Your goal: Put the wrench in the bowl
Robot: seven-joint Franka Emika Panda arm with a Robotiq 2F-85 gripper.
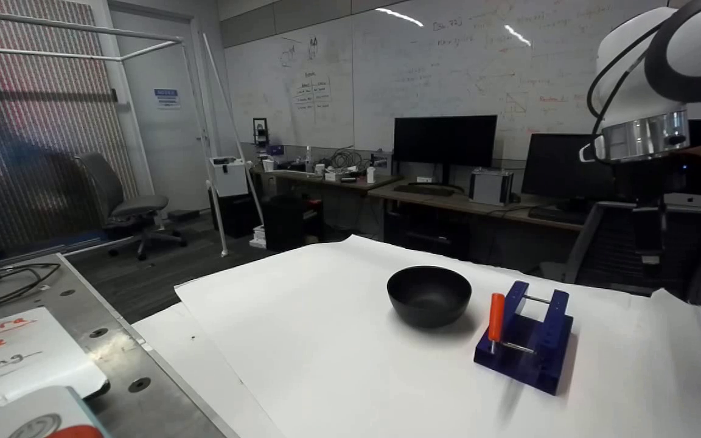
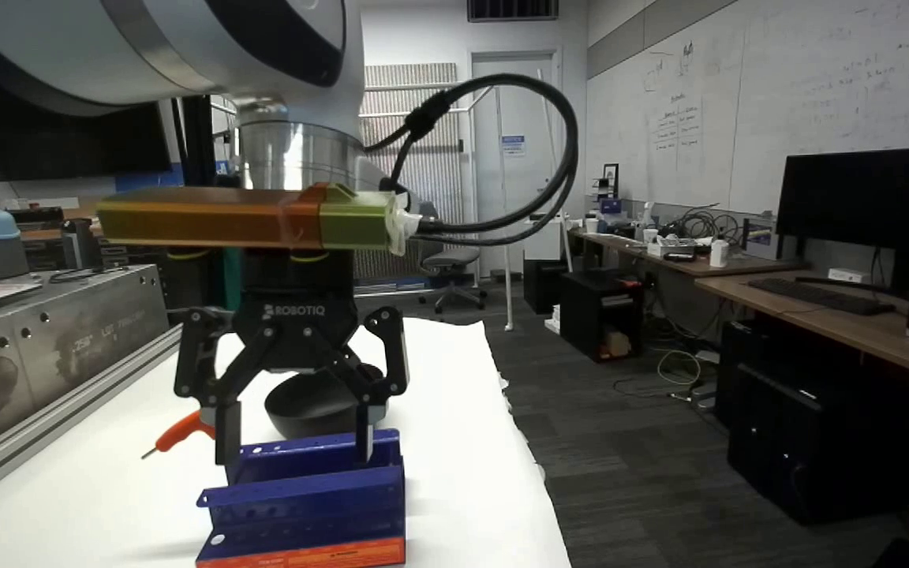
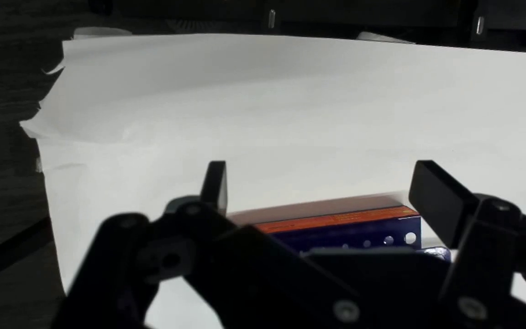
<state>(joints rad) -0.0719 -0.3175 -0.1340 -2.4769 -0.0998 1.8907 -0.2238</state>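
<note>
Wrench (image 1: 496, 317) pickup: gripper (image 2: 296, 452) is hanging empty, jaws spread wide; blue rack (image 1: 530, 331) is standing between it and black bowl (image 1: 429, 298); wrench's orange handle (image 2: 185, 430) is jutting past rack's end, likely needing a square pinch clear of the rack.

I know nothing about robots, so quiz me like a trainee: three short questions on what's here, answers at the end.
1. Yes or no: is the orange-red wrench inside the black bowl?
2. Choose: the hand is (A) open, (B) shut on the wrench, (C) shut on the bowl.
3. Fill in: the rack beside the bowl is dark ____.

Key: 1. No, it is outside. 2. A. 3. Blue.
</note>
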